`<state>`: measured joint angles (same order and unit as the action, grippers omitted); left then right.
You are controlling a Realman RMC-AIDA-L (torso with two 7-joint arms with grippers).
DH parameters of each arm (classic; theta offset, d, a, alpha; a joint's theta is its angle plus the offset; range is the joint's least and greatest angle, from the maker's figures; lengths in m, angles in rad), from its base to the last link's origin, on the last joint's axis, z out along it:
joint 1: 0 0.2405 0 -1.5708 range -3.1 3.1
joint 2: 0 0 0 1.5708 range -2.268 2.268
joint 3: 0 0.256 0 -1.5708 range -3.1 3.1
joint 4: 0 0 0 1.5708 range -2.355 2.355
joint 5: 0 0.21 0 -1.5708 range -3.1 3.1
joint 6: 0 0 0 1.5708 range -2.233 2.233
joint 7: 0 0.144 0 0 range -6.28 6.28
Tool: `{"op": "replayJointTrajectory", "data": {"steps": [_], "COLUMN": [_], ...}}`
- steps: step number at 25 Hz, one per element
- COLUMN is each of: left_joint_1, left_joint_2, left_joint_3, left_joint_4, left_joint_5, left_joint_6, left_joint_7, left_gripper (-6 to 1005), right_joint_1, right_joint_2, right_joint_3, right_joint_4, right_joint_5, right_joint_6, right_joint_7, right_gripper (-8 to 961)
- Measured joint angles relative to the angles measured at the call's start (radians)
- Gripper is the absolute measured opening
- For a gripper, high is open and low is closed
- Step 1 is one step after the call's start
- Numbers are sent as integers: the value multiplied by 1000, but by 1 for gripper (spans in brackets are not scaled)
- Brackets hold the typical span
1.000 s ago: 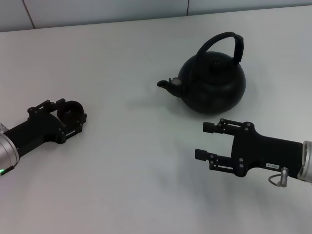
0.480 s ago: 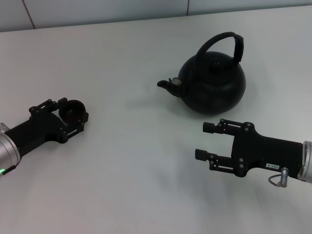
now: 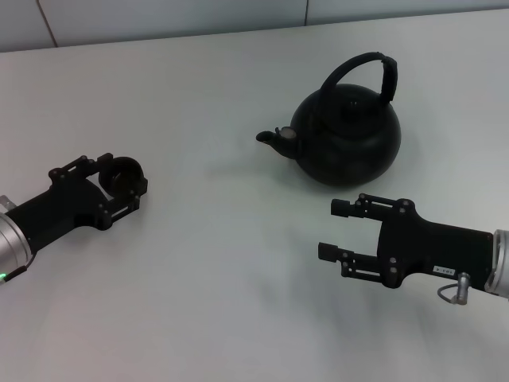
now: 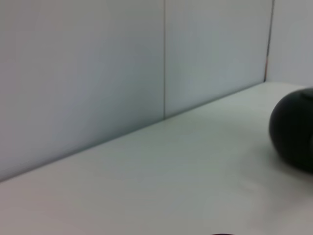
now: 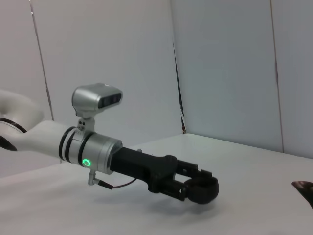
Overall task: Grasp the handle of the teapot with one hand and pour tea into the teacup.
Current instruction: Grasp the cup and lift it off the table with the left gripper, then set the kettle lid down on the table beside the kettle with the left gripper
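While the left gripper [image 3: 119,185] stays clamped on the cup [image 3: 121,175] near the table's left edge, your right gripper [image 3: 338,230] sits with jaws apart at the near right. The teapot [image 3: 343,133] stands just beyond it toward the far edge, spout pointing left, handle [image 3: 367,70] arching left to right. Only the right wrist view shows the cup from the side [image 5: 201,190].

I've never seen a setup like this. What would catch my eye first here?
Probably the big round matte-black teapot with its arched hoop handle, standing alone toward the far right of the white table. Next, the two black grippers: the left gripper on the left, closed around a small round black teacup, and the right gripper, open and empty, just in front of the teapot.
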<state>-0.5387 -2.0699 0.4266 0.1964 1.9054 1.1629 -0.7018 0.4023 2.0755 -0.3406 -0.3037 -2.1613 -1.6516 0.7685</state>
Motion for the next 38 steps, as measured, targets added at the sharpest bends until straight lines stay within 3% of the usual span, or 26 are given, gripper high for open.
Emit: {"op": "replayJointTrajectory", "data": {"steps": [15,31,38], "left_joint_1": [2,-132,-145], "left_joint_2": [2,-9,-8], "left_joint_3": [2,67,67], "left_joint_4": [11,-121,-138], "left_joint_5": [1,10,9], "left_joint_6": [43,38,26], "left_joint_7": [-5,19,32], "left_gripper": [699,705,708], "right_joint_1": [1,-2,-3], "right_joint_2": [1,1,1], "right_joint_3": [0,0,0], "right_joint_4": [3,0,1], "right_joint_5": [0,0,0], "right_joint_6": [1,-7,-7], "right_joint_7": [0,0,-2], "right_gripper": [686,687,686]}}
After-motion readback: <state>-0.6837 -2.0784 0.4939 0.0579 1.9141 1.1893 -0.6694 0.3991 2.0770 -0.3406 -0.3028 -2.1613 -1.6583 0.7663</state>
